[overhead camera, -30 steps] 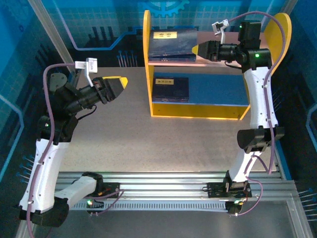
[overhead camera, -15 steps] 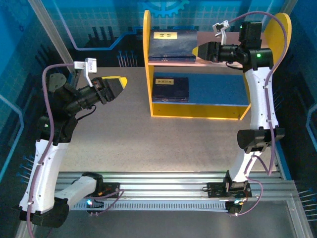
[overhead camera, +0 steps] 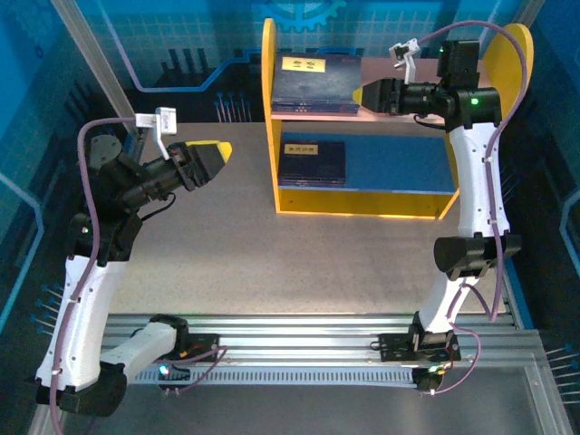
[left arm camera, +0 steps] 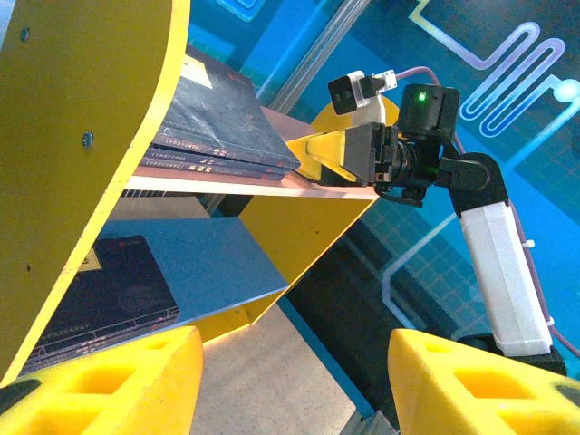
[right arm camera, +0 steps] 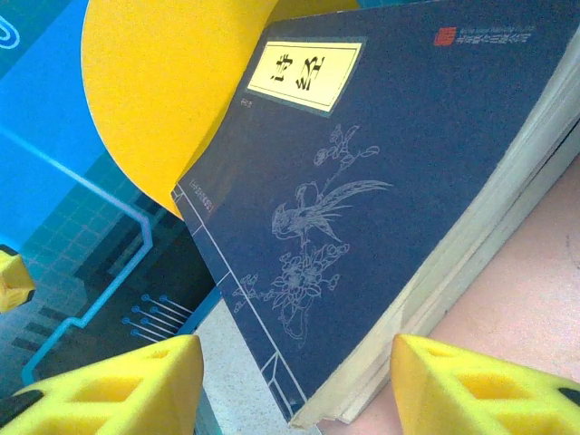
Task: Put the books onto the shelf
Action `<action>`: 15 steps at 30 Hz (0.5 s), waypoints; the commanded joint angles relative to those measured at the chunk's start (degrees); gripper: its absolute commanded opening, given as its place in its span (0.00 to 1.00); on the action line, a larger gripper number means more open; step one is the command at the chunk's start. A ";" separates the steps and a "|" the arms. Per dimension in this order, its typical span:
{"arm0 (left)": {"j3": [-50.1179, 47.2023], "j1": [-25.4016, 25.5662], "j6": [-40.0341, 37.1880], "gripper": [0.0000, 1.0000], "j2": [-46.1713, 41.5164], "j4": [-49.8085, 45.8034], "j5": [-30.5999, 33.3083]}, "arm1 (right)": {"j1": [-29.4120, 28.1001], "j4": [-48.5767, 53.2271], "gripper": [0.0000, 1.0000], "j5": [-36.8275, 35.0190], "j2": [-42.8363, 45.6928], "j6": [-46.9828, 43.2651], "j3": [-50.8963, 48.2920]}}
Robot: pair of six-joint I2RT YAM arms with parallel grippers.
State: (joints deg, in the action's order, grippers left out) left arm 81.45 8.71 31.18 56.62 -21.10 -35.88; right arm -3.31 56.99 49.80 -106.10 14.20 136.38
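**Evidently the top board is the drop-off point**

Up on the shelf's pink top board lies a stack of books, pushed to the left side panel so it sits square. The right gripper is level with that board, just beside the stack's near edge. Its fingers are spread wide and clamp nothing, which suggests a book has just been set down. More books lie on the blue lower board. The left gripper hovers over the table, well clear, jaws apart and empty.
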 commanded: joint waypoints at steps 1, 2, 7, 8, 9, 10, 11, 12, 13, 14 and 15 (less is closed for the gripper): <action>-0.59 -0.80 -0.29 0.57 -0.55 1.28 -1.48 | 0.17 2.95 0.59 -0.78 0.87 -1.27 0.65; -0.68 -0.80 -0.24 0.57 -0.55 1.43 -1.56 | 0.15 2.87 0.59 -0.78 0.88 -1.28 0.73; -0.51 -0.96 -0.09 0.57 -0.46 1.56 -1.74 | 0.15 2.27 0.59 -0.19 -0.07 -0.60 1.51; -0.50 -0.98 -0.07 0.57 -0.51 1.54 -1.74 | 0.15 2.04 0.59 -0.05 -0.37 -0.28 1.74; -0.37 -0.97 -0.01 0.57 -0.55 1.48 -1.74 | 0.06 1.90 0.58 0.04 -0.62 -0.07 1.86; -0.31 -0.98 -0.07 0.57 -0.56 1.36 -1.74 | 0.01 1.81 0.58 0.20 -0.83 0.04 2.17; -0.25 -0.98 -0.13 0.57 -0.63 1.25 -1.70 | -0.03 1.81 0.58 0.16 -1.05 0.12 2.38; -0.16 -1.05 -0.21 0.57 -0.70 1.07 -1.74 | -0.21 1.81 0.58 0.16 -1.21 0.13 2.49; -0.15 -1.10 -0.17 0.57 -0.77 1.03 -1.74 | -0.20 1.81 0.58 0.13 -1.26 0.13 2.64; -0.05 -1.06 -0.23 0.57 -0.81 0.98 -1.74 | -0.29 1.83 0.58 0.10 -1.36 0.13 2.67; -0.05 -1.06 -0.26 0.57 -0.81 0.82 -1.74 | -0.37 1.81 0.58 0.14 -1.46 0.13 2.75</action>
State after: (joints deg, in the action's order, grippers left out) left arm 81.34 8.34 31.18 56.62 -21.08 -36.10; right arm -3.33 57.28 49.84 -106.54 13.93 137.25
